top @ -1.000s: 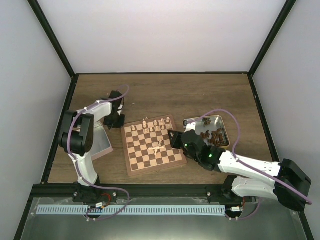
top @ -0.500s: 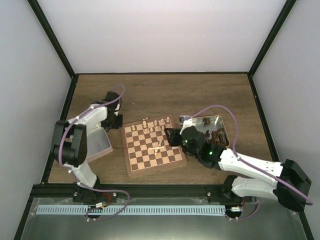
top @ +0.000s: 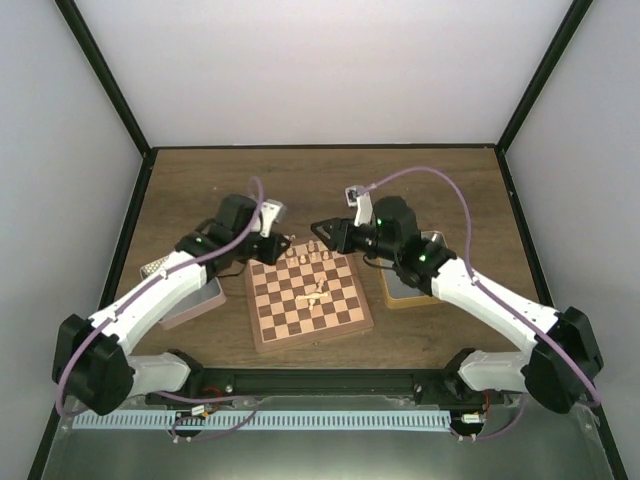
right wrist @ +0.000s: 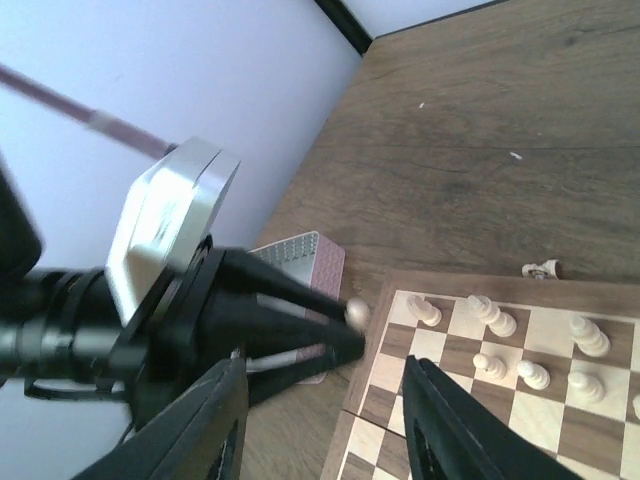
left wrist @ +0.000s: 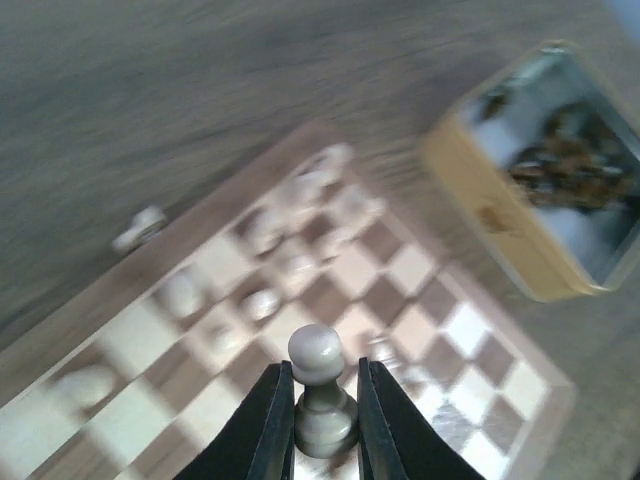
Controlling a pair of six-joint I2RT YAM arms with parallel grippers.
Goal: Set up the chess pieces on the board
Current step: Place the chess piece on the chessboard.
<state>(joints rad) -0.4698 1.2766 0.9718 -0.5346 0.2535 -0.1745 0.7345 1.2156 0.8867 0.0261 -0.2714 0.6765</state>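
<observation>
ok so my left gripper [left wrist: 322,368] is pinched tight on a pale pawn [left wrist: 316,350], both fingers on its body just under the round head, and it's standing upright between them. I've got it up in the air near the far left corner of the board [top: 330,312], not touching any square as far as I can tell (my left wrist view is pretty blurry). My right gripper [right wrist: 322,365] is over the far edge of the board with its fingers spread apart and nothing between them, and it's pointing straight at my left one, so the two are close but not touching. The rest of the pale chess pieces [top: 310,248] are mostly bunched on the two far rows, upright. One more piece [top: 315,294] is around the middle of the board and looks tipped over. Another stray piece [right wrist: 541,269] is lying on its side on the table [top: 400,190], just beyond the board's far rim. The tin with the dark pieces [left wrist: 480,215] sits right of the board, and the other tin [top: 195,300] is on the left, partly under my left arm
</observation>
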